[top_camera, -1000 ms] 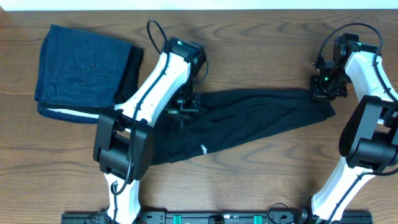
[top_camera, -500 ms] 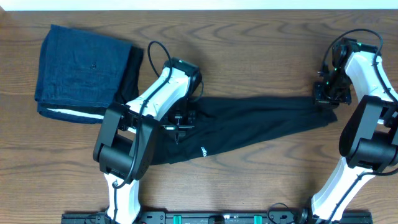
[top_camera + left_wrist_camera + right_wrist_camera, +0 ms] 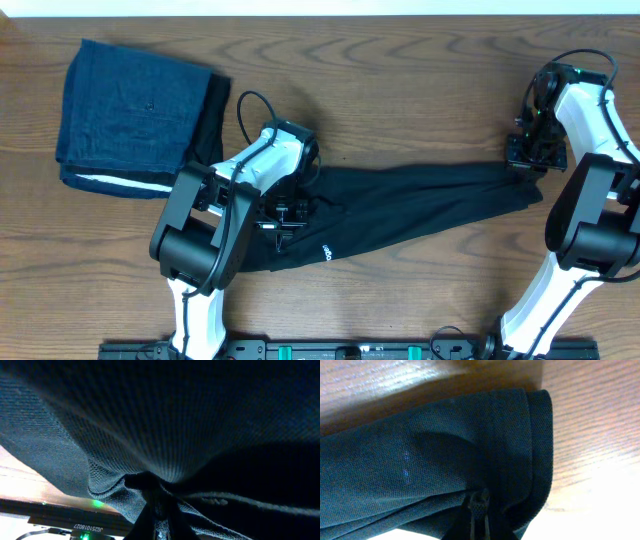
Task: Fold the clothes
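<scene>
The clothes, one black shirt (image 3: 400, 205), lie bunched into a long band across the table's middle, with a small white logo near the lower left. My left gripper (image 3: 283, 218) is shut on its left end, and my right gripper (image 3: 524, 163) is shut on its right end. In the left wrist view the shirt's black knit fabric (image 3: 175, 420) fills the frame and gathers into a pinch at the left gripper (image 3: 159, 522). From the right wrist, a rolled edge of the shirt (image 3: 420, 455) is clamped in the right gripper (image 3: 479, 510) just above the wood.
A folded dark-blue denim-like garment (image 3: 130, 110) with a white edge lies at the back left, close to the left arm. A black rail (image 3: 350, 350) runs along the front edge. Brown wooden tabletop (image 3: 420, 90) shows behind the shirt.
My left gripper has moved toward the front edge, dragging the shirt's left end with it. The right gripper shifted slightly right, and the shirt now stretches at more of a slant between the two.
</scene>
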`<state>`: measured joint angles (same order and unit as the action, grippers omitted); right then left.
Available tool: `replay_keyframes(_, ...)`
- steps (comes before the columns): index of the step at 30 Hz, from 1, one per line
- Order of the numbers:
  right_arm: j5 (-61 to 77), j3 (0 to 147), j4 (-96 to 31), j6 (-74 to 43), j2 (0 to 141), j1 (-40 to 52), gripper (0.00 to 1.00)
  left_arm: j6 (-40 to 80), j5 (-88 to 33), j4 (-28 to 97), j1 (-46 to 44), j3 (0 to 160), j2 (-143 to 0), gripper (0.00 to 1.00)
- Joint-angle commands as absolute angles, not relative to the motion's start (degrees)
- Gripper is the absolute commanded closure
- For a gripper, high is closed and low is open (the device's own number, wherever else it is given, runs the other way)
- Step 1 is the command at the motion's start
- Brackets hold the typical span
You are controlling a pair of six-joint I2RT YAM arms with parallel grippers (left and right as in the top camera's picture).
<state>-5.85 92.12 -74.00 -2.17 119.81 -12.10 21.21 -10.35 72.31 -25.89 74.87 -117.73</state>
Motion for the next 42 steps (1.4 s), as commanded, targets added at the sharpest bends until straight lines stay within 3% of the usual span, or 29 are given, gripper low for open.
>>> replay_keyframes(1,-7.49,91.74,-74.65,-4.69,117.54,-12.75,0.98,21.74,-9.67,72.75,-25.69,74.37,-116.88,0.94)
replay_keyframes(3,-7.51,91.74,-75.4,-5.56,117.54,-12.75,0.71,21.74,-9.67,72.75,-25.69,74.37,-116.88,0.92)
replay_keyframes(6,-7.49,91.74,-77.03,-6.28,117.54,-12.75,0.51,21.74,-9.67,72.75,-25.69,74.37,-116.88,0.85)
replay_keyframes(8,-7.49,91.72,-78.02,-6.44,117.54,-12.75,0.43,21.74,-9.67,72.71,-25.69,74.37,-116.88,0.83)
replay_keyframes(10,-7.53,91.72,-78.24,-6.44,117.54,-12.75,0.43,21.76,-9.67,72.49,-25.69,74.41,-116.88,0.83)
replay_keyframes(14,-4.23,92.14,-76.69,-5.23,117.51,-12.75,0.45,21.71,-9.67,73.25,-25.69,76.97,-116.31,0.83)
replay_keyframes(19,14.26,96.97,-76.84,4.49,117.51,-12.73,0.54,21.76,-9.67,75.61,-25.69,86.08,-111.07,0.83)
replay_keyframes(22,18.74,98.0,-78.22,5.43,117.47,-12.67,0.73,21.74,-9.65,76.12,-25.69,90.11,-106.28,0.71)
replay_keyframes(23,18.55,97.69,-78.59,5.45,117.49,-12.58,0.8,21.74,-9.63,75.94,-25.67,90.45,-104.53,0.61)
replay_keyframes(24,18.2,97.08,-78.56,5.43,117.49,-12.36,0.82,21.74,-9.56,75.79,-25.67,90.43,-103.09,0.53)
replay_keyframes(27,17.5,94.04,-76.07,5.41,117.49,-11.42,0.89,21.8,-8.27,76.07,-25.69,89.97,-100.47,0.47)
replay_keyframes(28,17.02,92.64,-74.08,5.41,117.49,-11.14,0.89,21.78,-7.86,76.05,-25.69,89.65,-100.25,0.49)
replay_keyframes(31,15.79,88.14,-68.29,5.21,117.49,-10.37,0.89,23.73,-5.08,75.2,-25.69,87.57,-100.71,0.93)
replay_keyframes(42,10.2,72.95,-48.4,2.24,117.49,-10.33,0.9,26.94,-2.94,64.47,-23.81,68.47,-102.28,0.94)
